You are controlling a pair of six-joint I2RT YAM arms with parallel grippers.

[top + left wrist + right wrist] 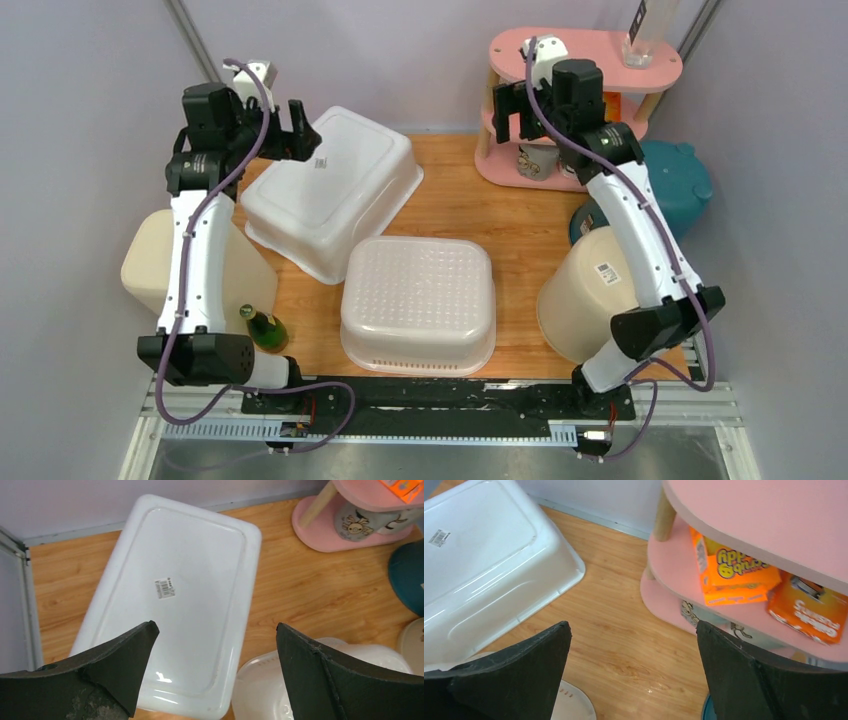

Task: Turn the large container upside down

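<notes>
Top external showed your large container (pixel 330 190) already bottom-up on the table (pixel 500 210); left gripper (pixel 290 135) and right gripper (pixel 512 112) hung wide open, empty — you likely needed only to back away.

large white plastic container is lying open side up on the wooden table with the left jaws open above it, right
No: the large white plastic container lies bottom up; the left wrist view shows its flat base with a barcode sticker. It is on the wooden table, the left gripper above it, jaws open.
</notes>
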